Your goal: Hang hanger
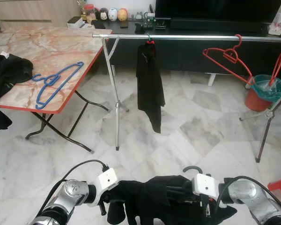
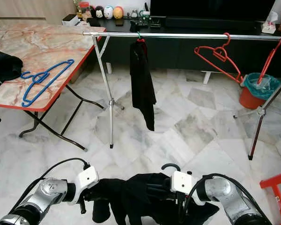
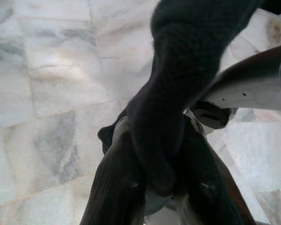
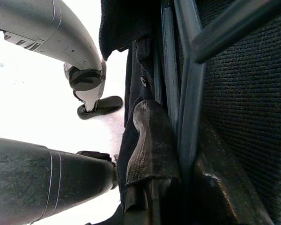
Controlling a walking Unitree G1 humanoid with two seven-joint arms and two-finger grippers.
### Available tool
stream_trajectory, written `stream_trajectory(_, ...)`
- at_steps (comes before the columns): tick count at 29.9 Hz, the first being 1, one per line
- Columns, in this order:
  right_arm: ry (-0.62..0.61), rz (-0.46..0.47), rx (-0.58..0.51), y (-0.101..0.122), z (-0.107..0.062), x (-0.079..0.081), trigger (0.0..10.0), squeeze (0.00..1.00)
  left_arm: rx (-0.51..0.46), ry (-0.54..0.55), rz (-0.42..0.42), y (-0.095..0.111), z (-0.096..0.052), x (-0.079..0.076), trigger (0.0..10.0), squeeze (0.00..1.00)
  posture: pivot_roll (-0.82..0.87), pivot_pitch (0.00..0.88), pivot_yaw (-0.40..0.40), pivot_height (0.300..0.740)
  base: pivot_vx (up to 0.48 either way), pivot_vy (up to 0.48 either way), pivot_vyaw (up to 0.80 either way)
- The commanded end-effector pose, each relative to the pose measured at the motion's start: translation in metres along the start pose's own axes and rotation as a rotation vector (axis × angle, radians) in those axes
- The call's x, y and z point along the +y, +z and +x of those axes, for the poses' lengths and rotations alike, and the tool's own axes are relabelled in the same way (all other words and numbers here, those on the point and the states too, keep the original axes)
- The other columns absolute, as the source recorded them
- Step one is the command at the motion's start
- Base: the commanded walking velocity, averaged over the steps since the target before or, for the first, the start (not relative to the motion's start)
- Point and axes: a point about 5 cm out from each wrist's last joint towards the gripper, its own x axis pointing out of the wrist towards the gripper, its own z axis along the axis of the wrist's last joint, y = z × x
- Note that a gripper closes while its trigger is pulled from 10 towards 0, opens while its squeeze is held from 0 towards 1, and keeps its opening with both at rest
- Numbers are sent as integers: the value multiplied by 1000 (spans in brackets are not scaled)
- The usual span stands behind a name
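Left hand: we pinch a thick fold of the black knit garment between ribbed black fingers.
Right hand: we clamp the dark hanger, its slim bars pressed against coarse knit.
Hanger hook: curved, poking up from the garment, low before us.
Rail: shiny metal tube, well ahead, carrying a limp black garment and an angular red hanger.
Bench: marbled top, red edge, with a blue wire-thin hanger.
Floor: glossy grey-white marble tiles.
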Motion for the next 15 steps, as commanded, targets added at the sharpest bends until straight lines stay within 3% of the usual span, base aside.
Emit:
stream_trajectory(1,-8,-19,-20,5,0,-2,0,0,-25,20,-4,4,-1,4,0,0,-38,40,9,740,0,0,0)
stream_trajectory(15,-3,-17,-7,3,2,1,0,0,-21,2,9,4,-7,7,0,0,-34,27,12,740,0,0,0)
